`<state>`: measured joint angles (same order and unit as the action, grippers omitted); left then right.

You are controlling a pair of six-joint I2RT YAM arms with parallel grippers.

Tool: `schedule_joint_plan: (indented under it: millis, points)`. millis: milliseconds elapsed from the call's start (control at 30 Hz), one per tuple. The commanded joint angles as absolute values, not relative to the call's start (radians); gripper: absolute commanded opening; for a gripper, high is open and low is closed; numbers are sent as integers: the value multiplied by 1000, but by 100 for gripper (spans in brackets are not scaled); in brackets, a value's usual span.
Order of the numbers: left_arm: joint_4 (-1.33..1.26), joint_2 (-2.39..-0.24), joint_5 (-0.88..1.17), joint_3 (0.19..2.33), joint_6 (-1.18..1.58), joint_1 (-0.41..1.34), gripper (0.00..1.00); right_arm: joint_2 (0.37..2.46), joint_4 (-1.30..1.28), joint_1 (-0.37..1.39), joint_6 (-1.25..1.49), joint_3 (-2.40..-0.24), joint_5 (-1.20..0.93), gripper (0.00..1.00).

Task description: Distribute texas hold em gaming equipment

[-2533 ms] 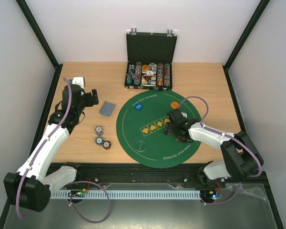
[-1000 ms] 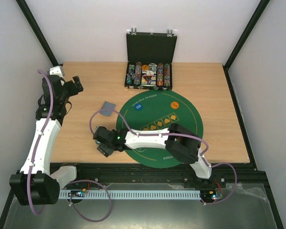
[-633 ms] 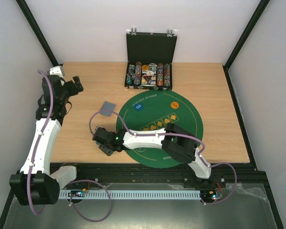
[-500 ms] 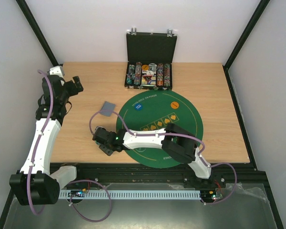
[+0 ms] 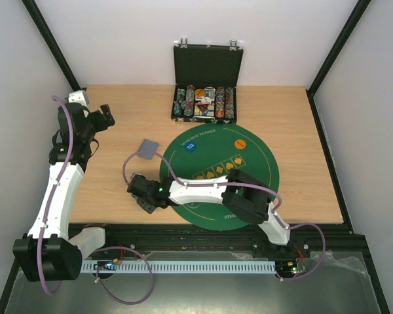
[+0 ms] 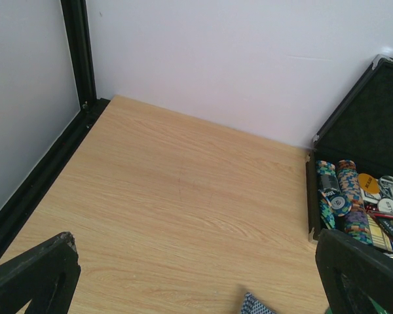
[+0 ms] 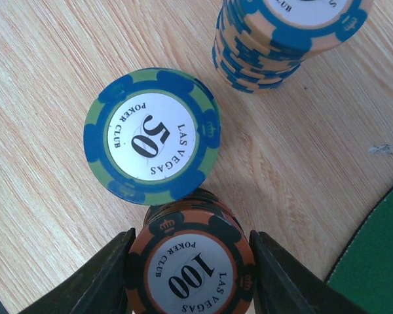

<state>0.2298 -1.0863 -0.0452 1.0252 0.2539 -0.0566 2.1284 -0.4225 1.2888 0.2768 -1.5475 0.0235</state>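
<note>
Wooden table (image 5: 288, 118); round green felt mat (image 5: 255, 157) right of centre; black case (image 5: 205, 72), lid up, at the far edge; left gripper (image 5: 107, 114) near the far-left corner, fingers spread wide, empty; right gripper (image 7: 188, 261), fingers clasping both sides of the orange 100 chip stack (image 7: 187, 281) on bare wood just left of the mat; blue 50 stack (image 7: 150, 136) just beside it; grey-blue cards (image 5: 147, 149) on wood beyond; blue button (image 5: 191, 146) and orange button (image 5: 237, 142) on the mat.

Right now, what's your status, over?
Left gripper open, empty. Right gripper clamped on 100 chip stack. 50 chip stack close alongside.
</note>
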Motion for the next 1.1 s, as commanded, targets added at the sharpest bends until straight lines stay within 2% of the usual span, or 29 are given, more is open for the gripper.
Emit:
schedule_joint_plan:
  millis: [0, 733, 1067]
  points:
    - [216, -1088, -37, 1013, 252, -61, 100, 2124, -448, 1289, 285, -1578, 27, 44]
    - [214, -1091, -31, 1009, 256, -61, 100, 1984, -399, 1287, 314, -1504, 50, 40]
    - [212, -1088, -29, 1008, 256, -60, 100, 1844, -358, 1194, 354, -1303, 79, 40]
